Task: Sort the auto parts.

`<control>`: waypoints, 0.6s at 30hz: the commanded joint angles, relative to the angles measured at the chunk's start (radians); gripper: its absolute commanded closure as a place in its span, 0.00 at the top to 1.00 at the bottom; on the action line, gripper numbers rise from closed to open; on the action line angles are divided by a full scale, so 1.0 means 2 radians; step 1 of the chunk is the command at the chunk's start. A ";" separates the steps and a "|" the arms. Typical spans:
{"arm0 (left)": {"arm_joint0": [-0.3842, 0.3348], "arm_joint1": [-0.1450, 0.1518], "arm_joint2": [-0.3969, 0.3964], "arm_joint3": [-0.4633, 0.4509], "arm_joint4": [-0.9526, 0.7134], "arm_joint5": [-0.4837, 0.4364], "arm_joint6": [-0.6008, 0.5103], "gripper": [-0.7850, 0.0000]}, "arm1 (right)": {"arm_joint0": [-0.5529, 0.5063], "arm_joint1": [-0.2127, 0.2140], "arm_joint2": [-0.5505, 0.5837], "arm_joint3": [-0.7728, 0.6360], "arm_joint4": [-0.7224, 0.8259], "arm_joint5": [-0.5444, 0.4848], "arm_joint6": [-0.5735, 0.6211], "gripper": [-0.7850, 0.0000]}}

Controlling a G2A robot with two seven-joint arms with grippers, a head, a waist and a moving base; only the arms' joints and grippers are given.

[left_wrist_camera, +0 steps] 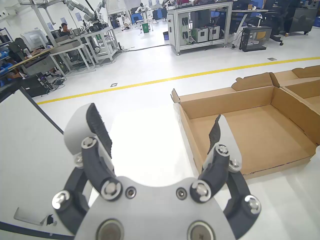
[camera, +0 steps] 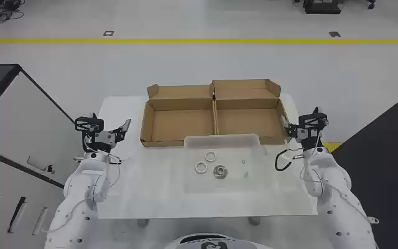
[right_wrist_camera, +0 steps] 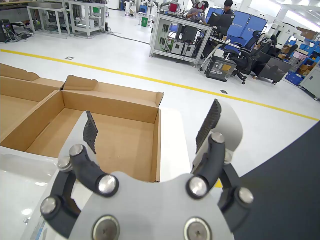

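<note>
— Left gripper hangs with its jaws spread wide and nothing between them, above the left part of the table, near the outer wall of the left cardboard box; the right gripper is likewise agape and empty, just beside the outer wall of the right cardboard box.

— And the parts?

— All in the clear tray, which sits close against the near walls of both boxes, between the two arms; two pale rings lie flat, near each other but apart; a darker round part with a centre hole lies just beside the nearer ring; two tiny pieces sit off to the right, too small to name. Both boxes look bare inside.

— How would they handle?

— Light and stiff, I'd judge, and probably smooth; lying flat they offer little height, so the pads must come low; I'd pinch a ring across its outer rim, or put one finger through the hole and one outside; on a slick tray floor it may skate away from a lopsided squeeze. The tiny pieces look hardest; fingertips only, squarely centred.
</note>
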 commanded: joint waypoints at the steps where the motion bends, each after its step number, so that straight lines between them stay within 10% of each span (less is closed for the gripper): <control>1: 0.000 0.000 0.000 0.000 0.000 0.000 0.000 1.00 | 0.000 0.000 0.000 0.000 0.000 0.000 0.000 1.00; 18: 0.000 0.000 0.000 0.000 0.000 0.000 0.000 1.00 | 0.015 0.010 0.038 -0.085 -0.004 -0.149 0.068 1.00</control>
